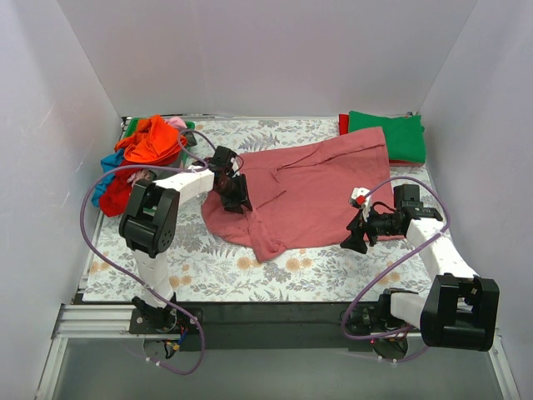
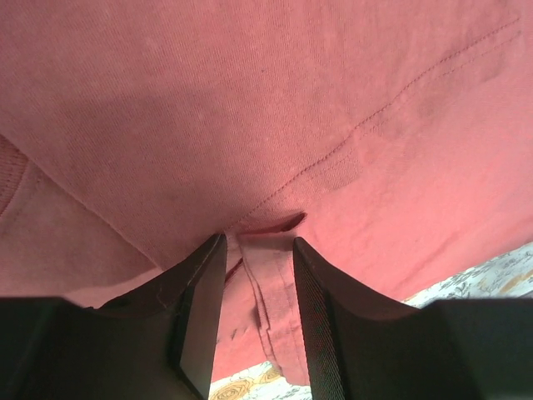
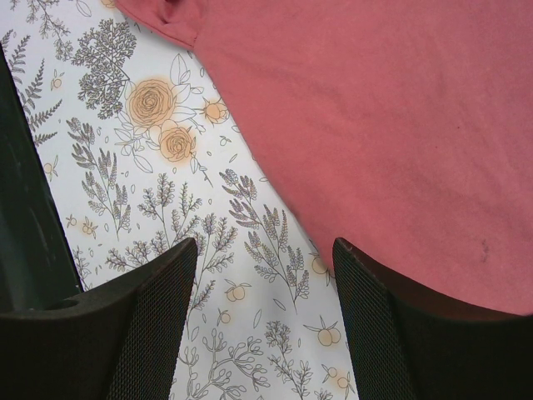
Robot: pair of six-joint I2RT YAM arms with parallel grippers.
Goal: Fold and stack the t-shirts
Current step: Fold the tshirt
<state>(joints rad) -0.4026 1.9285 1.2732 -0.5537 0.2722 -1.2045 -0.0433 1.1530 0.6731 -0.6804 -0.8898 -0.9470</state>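
Observation:
A large dusty-rose t-shirt (image 1: 308, 187) lies spread and rumpled mid-table. My left gripper (image 1: 234, 197) is at its left edge. In the left wrist view the jaws stand about half apart around a hanging fold of its hem (image 2: 275, 283), which is not pinched. My right gripper (image 1: 356, 239) is open and empty, low over the floral table covering (image 3: 166, 192) beside the shirt's near right edge (image 3: 383, 125). A folded green t-shirt (image 1: 390, 133) lies on a red one (image 1: 343, 124) at the back right. An orange t-shirt (image 1: 154, 142) tops a loose pile at the back left.
The back-left pile also holds red (image 1: 117, 197), blue (image 1: 105, 163) and pink (image 1: 176, 123) tees. White walls enclose three sides. A dark rail (image 1: 275, 312) runs along the near edge by the arm bases. Purple cables loop beside both arms.

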